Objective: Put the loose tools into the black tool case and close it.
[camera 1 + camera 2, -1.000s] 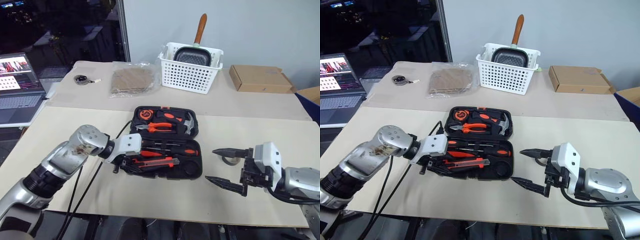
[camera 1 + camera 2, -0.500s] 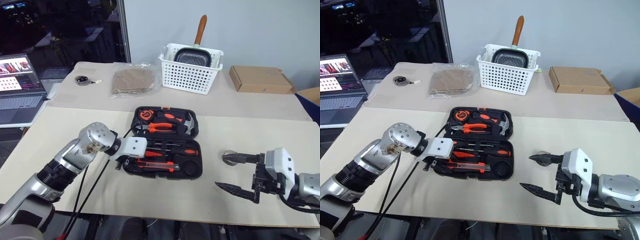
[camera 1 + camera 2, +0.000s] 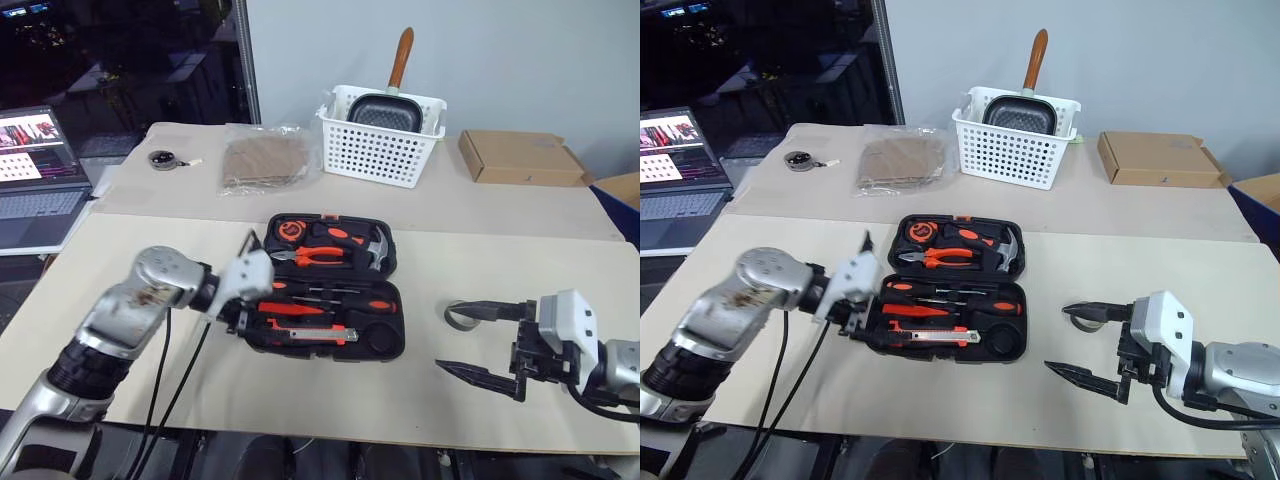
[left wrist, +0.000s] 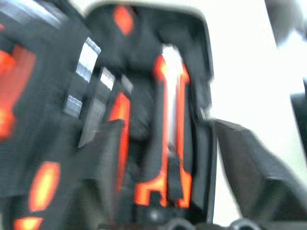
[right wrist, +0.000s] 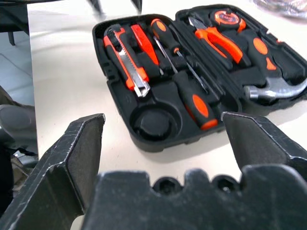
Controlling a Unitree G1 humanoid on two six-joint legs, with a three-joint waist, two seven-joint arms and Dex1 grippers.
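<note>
Two claws work over the beige bench (image 3: pixel 150 240). The black moulded plastic clamshell tool case (image 3: pixel 330 283) lies open between them, holding the red-and-black utility knife (image 5: pixel 125 56), slim screwdrivers with orange-and-black handles (image 5: pixel 192 91), orange-handled pliers (image 3: pixel 322 255) and a steel-headed hammer (image 3: pixel 378 250). The left claw (image 3: pixel 855 300) sits at the case's near left corner, just beside the knife; its fingers are parted. The right claw (image 3: pixel 480 342) hangs well to the case's right, jaws spread wide and empty. The small grey tape ring (image 3: pixel 460 315) lies on the bench by its far finger.
</note>
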